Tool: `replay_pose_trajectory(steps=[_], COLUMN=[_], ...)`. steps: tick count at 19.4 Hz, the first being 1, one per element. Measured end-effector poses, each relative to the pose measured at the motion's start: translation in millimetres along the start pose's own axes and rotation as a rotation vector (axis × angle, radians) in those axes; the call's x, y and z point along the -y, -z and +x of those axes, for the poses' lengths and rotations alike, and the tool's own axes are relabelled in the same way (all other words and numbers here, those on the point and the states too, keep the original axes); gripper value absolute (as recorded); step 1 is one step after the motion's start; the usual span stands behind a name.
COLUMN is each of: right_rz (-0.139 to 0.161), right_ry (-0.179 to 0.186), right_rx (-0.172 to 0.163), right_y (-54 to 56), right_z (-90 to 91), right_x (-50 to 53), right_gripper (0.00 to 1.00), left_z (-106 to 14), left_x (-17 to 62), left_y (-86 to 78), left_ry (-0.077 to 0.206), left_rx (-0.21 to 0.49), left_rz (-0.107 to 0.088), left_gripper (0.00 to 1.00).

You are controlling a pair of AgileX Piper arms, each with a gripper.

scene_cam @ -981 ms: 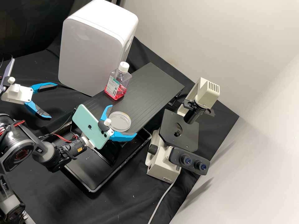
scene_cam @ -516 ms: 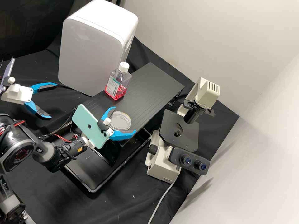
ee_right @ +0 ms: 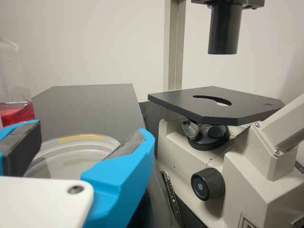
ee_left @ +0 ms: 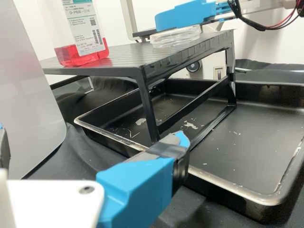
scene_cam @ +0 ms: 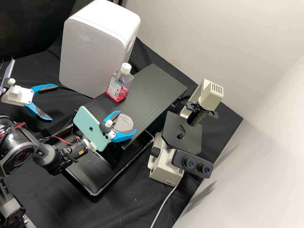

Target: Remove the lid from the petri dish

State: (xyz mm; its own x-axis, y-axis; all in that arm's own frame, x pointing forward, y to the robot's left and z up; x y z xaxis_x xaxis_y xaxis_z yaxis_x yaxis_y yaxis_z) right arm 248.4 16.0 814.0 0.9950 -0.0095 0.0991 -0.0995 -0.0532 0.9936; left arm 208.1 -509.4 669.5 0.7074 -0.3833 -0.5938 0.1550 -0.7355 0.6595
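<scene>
The black raised shelf (scene_cam: 152,88) lies under your right gripper (scene_cam: 128,121); that gripper's 2 fingers are apart, 1 on each side of the petri dish (scene_cam: 123,123), which sits flat on the shelf between them; you cannot tell whether the pads already touch its wall. Your left gripper (scene_cam: 53,102) is well apart from the right gripper and the dish, its 2 fingers spread with nothing between them. Judge the dish as thin clear plastic: very light, stiff, slick, and likely to crack or skid under a hard squeeze. The lid (ee_right: 71,152) is probably only a loose cap over the base; take it by its outer rim at 2 opposite points, high on the wall; grip low and you would likely lift the base too; squeeze gently and raise it straight.
</scene>
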Motion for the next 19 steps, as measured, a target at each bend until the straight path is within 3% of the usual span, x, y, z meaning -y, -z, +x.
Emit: replay_pose_trajectory(steps=[4,6,19], right_rz=[-0.016,-0.010,-0.009], right_ry=[-0.010,-0.023,-0.017], right_rx=[0.013,0.025,0.020], right_y=[-1.3,-2.4,-1.3], right_z=[-0.4,-0.5,-0.5], right_x=[-0.8,-2.0,-0.7], right_gripper=[1.00,1.00,1.00], left_z=[0.0,0.0,0.0], left_x=[0.0,0.0,0.0], left_y=[0.0,0.0,0.0], left_ry=[0.000,0.000,0.000], left_rx=[0.000,0.000,0.000], left_rz=[0.000,0.000,0.000], left_gripper=[1.00,1.00,1.00])
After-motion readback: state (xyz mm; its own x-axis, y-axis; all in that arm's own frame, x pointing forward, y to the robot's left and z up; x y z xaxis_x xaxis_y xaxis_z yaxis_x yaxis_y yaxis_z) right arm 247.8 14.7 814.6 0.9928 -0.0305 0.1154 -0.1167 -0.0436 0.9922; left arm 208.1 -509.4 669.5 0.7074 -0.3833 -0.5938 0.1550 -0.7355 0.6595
